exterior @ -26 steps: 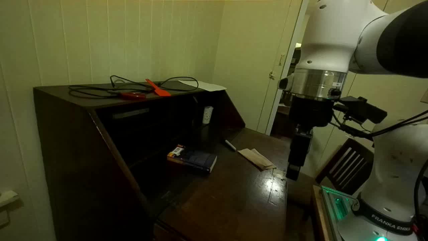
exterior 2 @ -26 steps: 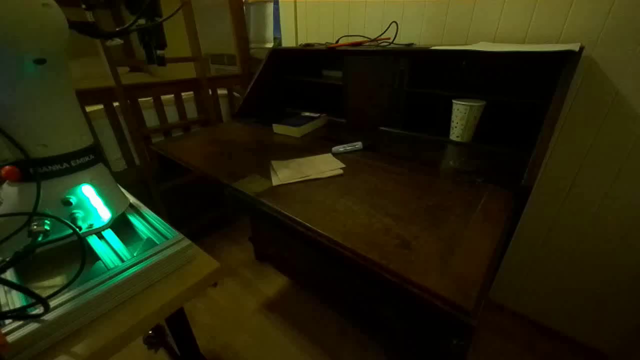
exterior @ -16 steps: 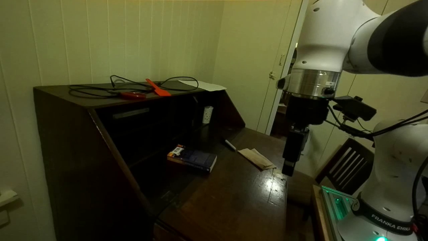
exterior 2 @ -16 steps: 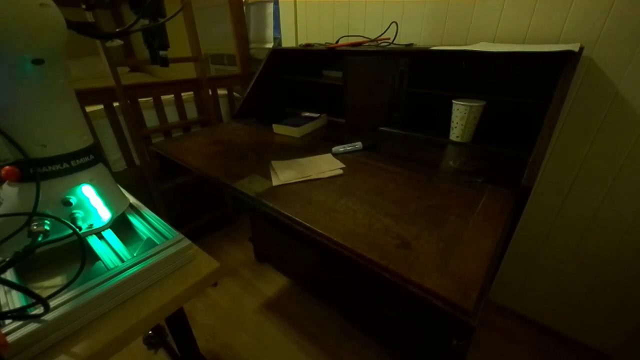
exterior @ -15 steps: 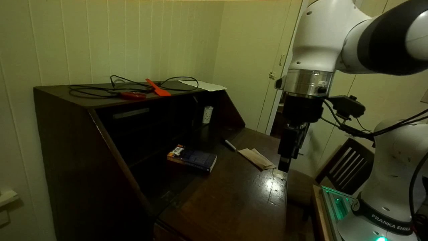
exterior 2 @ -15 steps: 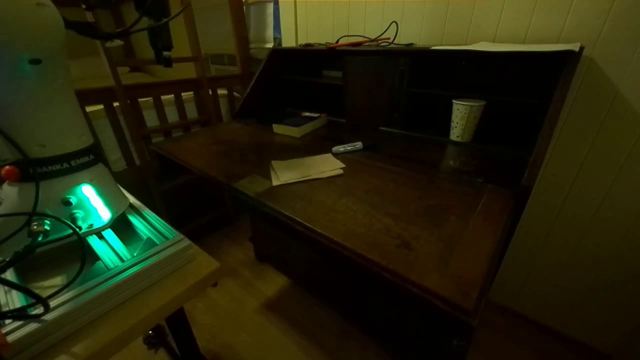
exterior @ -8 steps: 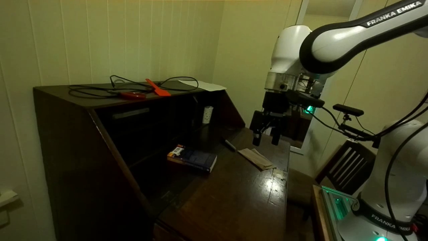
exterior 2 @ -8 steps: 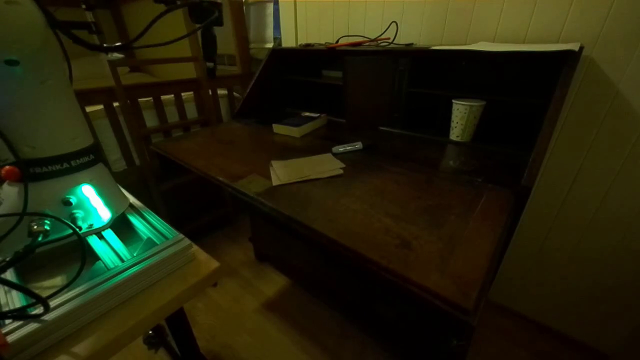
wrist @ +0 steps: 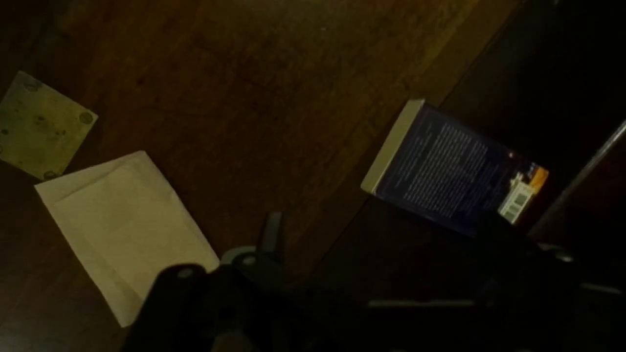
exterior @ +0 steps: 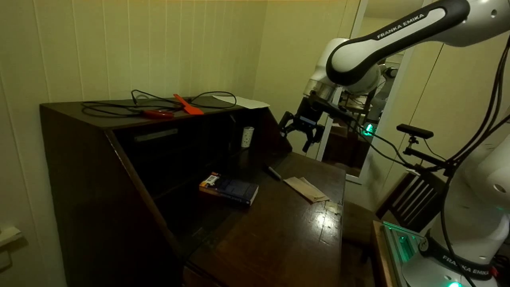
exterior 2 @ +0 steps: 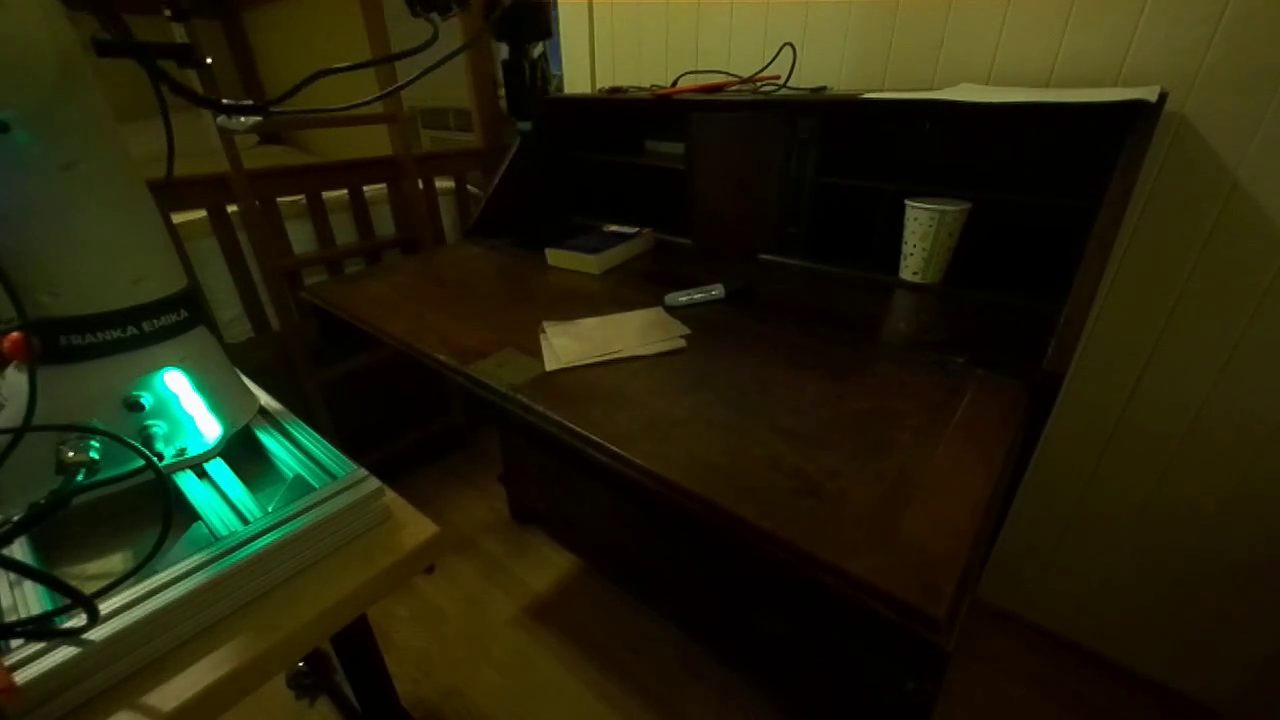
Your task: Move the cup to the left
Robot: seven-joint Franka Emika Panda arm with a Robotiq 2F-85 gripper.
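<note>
The cup (exterior: 247, 137) is whitish with small dark spots and stands upright inside the dark desk's recess, as both exterior views show. It looks larger in an exterior view, the cup (exterior 2: 932, 240) standing at the right part of the recess. Out over the desk's writing surface hangs my gripper (exterior: 294, 141), tilted, its fingers spread wide with nothing between them. It is well apart from the cup. In the wrist view the gripper (wrist: 384, 218) is dark but its fingers stand far apart; the cup is out of that view.
A dark blue book (wrist: 445, 166), a folded pale paper (exterior: 306, 189) and a marker (exterior 2: 694, 295) lie on the desk (exterior: 275, 239). On the desk's top sit black cables, a red spatula (exterior: 187, 104) and a white sheet (exterior: 243, 102). The recess has side walls and a low roof.
The arm has swung over the desk, bringing the gripper nearer the recess. The gripper has turned and tilted, so its spread fingers now show. The cup has not moved.
</note>
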